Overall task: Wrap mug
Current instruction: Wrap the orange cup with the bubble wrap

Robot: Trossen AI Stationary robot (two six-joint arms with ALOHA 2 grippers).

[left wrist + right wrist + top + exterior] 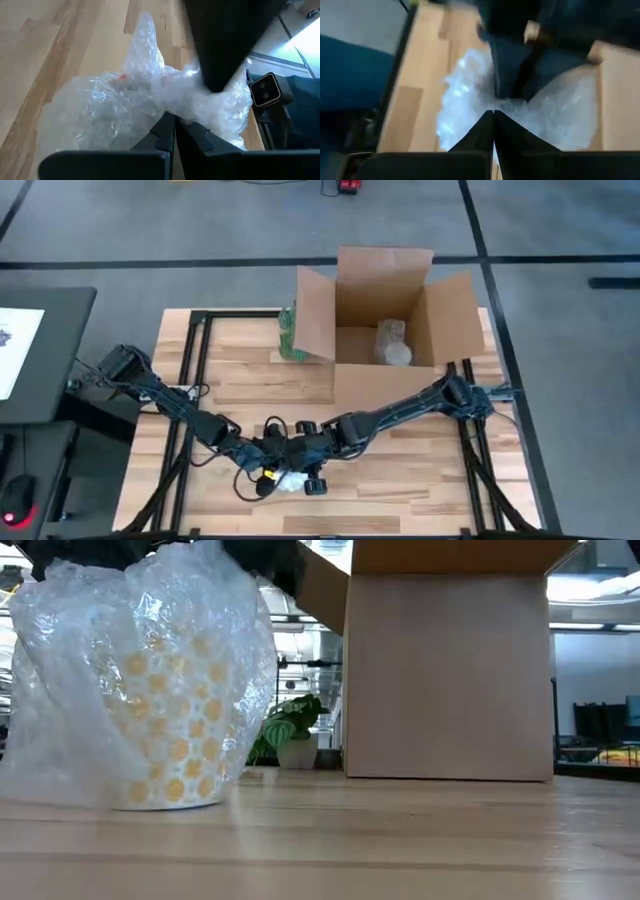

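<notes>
Mug (170, 755) near front of table (420, 490), swathed in bubble wrap (115, 105). Left gripper (175, 120) and right gripper (493, 114): fingers pinching gathered wrap. Keep twist tight, pull evenly.

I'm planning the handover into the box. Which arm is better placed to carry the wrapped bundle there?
Probably the right. Both the left gripper and right gripper are shut on the bubble wrap, but the cardboard box stands on the right arm's side of the table, near its base.

Cardboard box (385, 310) and plant (289, 332) block the far side.
</notes>
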